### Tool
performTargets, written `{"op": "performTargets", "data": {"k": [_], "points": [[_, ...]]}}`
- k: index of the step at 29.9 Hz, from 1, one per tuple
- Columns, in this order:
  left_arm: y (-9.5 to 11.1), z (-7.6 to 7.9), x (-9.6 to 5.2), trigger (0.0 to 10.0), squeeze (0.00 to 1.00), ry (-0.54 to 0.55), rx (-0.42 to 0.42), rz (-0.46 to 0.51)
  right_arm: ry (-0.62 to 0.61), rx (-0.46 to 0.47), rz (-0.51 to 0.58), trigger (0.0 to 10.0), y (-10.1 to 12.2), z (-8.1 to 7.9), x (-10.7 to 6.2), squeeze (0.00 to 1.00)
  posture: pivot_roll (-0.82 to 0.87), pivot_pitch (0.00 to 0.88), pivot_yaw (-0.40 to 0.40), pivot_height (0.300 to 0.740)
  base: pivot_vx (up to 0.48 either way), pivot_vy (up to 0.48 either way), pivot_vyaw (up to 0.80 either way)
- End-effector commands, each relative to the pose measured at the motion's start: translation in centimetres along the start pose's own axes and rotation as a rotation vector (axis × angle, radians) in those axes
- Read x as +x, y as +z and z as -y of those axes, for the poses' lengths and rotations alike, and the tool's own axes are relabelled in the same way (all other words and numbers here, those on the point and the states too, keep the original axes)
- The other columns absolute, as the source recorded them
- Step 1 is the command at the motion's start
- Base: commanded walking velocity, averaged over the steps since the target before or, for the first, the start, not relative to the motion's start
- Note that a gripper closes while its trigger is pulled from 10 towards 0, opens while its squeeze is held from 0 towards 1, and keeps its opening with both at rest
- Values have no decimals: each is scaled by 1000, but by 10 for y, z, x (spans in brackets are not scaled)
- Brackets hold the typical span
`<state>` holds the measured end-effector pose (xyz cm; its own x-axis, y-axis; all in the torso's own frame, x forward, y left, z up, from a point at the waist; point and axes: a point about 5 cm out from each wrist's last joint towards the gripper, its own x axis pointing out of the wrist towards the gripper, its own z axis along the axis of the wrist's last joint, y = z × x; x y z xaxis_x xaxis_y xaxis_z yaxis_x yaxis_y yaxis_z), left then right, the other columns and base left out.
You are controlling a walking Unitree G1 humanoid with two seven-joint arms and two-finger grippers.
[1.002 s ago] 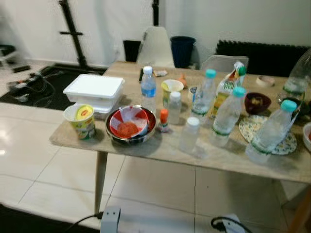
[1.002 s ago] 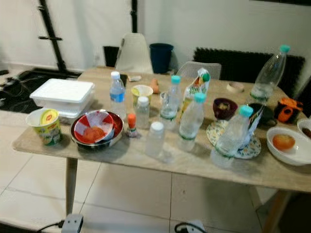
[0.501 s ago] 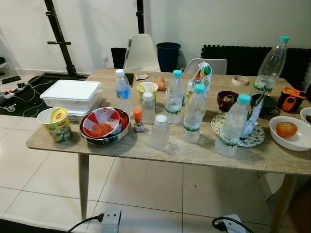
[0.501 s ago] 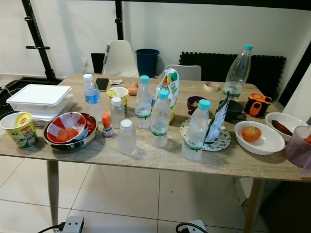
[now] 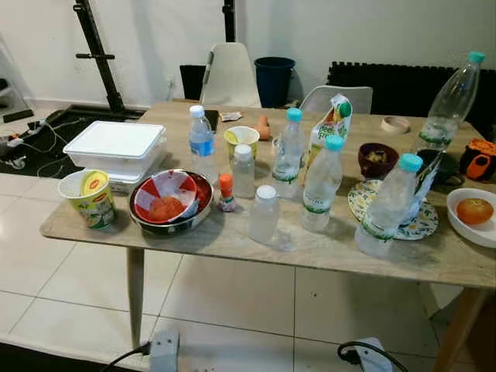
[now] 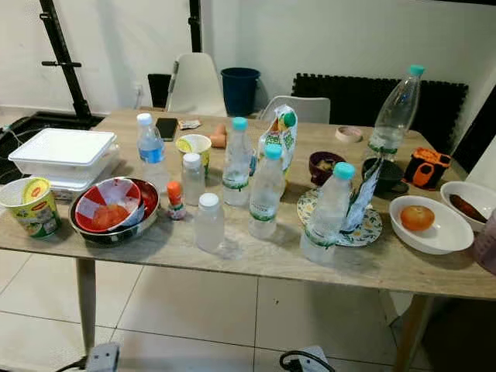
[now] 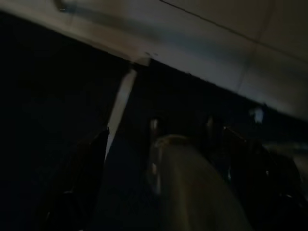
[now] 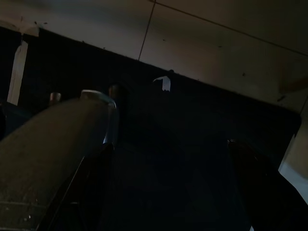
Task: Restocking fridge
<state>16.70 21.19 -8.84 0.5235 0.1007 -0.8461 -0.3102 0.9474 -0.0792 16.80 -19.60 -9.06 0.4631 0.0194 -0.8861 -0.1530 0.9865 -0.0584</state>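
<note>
Bottles [image 6: 266, 184] stand untouched mid-table [image 6: 232, 256], clustered between the red bowl [image 6: 114, 211] and patterned plate [image 6: 364, 229]; nothing picked yet, restocking not started. Over the last 1 s the head camera swung and steadied, blur gone, whole table now framed, so robot looks ready to choose 1 item. Both arms move in dark: left gripper [image 7: 163, 192] and right gripper [image 8: 166, 192] spread apart, holding nothing.

Both eye views look down from nearby onto one cluttered table [image 5: 325, 252]; wrist views face dark floor.
</note>
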Motion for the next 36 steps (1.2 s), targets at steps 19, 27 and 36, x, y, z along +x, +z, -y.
{"op": "performTargets", "data": {"k": [19,27,36], "points": [[38,-124,-32,10000,1000,512,-750,312,11,-6,9,10000,3,-1,0,0,7,0,-24,740,0,0,0],[111,-147,-51,10000,0,465,-850,617,13,-19,8,10000,3,0,0,0,4,0,-25,740,0,0,0],[190,-157,-83,10000,0,364,-879,946,15,-29,8,10000,3,1,0,0,-1,0,-23,740,0,0,0]]}}
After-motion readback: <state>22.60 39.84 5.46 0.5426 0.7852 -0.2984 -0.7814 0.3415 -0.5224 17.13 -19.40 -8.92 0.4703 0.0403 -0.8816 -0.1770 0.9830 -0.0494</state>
